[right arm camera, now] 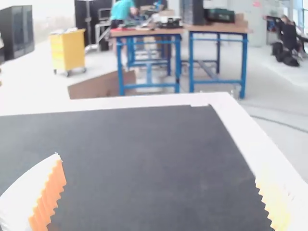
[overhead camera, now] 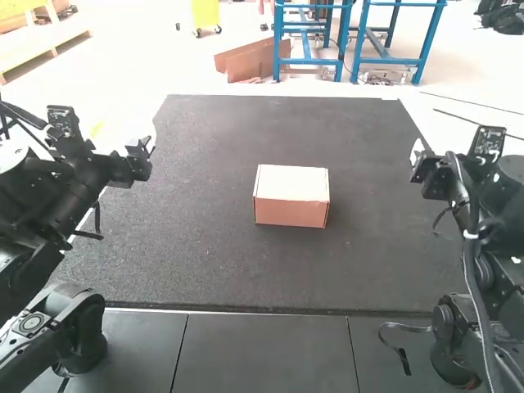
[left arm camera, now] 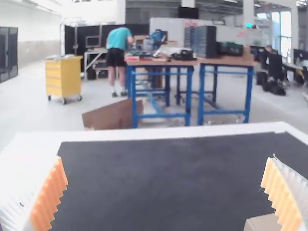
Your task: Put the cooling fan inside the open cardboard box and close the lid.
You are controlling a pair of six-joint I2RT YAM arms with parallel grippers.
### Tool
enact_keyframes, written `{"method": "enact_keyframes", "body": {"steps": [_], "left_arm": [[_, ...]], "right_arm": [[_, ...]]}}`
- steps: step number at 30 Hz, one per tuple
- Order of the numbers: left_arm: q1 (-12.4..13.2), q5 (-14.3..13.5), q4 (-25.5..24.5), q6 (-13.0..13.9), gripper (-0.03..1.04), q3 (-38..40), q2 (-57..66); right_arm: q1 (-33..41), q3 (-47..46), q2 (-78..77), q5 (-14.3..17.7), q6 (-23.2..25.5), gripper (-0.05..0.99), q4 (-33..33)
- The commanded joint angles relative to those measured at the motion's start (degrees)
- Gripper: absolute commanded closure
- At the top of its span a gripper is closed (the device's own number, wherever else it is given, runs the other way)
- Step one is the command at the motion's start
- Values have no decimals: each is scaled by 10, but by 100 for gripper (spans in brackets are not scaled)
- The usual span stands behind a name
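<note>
A plain brown cardboard box [overhead camera: 291,196] sits in the middle of the black mat [overhead camera: 205,246], and its lid looks shut flat. The left gripper [overhead camera: 139,157] and right gripper [overhead camera: 422,168] hang well apart on either side, fingers spread wide, holding nothing.

Left arm [overhead camera: 57,192], right arm [overhead camera: 491,246]: black, round joints, loose black cables [overhead camera: 453,214]. Left hand [overhead camera: 141,155], right hand [overhead camera: 420,165]: white ribbed fingers [left arm camera: 14,214], orange pads [left arm camera: 48,199].
</note>
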Motion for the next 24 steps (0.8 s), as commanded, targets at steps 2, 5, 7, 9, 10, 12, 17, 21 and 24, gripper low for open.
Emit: {"method": "enact_keyframes", "body": {"steps": [2,5,7,9,10,12,17,21,24], "left_arm": [[3,-38,58,-21,5,-19,4],[4,-41,87,-19,5,-63,-11],[4,-39,96,-18,5,-99,-37],[4,-38,84,-18,5,-127,-71],[4,-39,68,-18,5,-138,-91],[4,-39,64,-19,5,-148,-89],[4,-28,38,-21,6,-155,-92],[9,-33,-10,-60,5,-156,-93],[31,-35,-40,-86,5,-156,-93]], "right_arm": [[11,-34,-84,17,-10,3,1],[11,-59,-143,12,-11,3,-7],[9,-65,-150,11,-24,3,-9],[9,-68,-147,-1,-25,3,-13],[9,-70,-147,-4,-25,3,-15],[8,-79,-148,-6,-28,3,-15],[8,-96,-148,-36,-30,3,-25],[10,-97,-148,-50,-15,3,-106],[10,-97,-148,-49,-12,3,-128]]}}
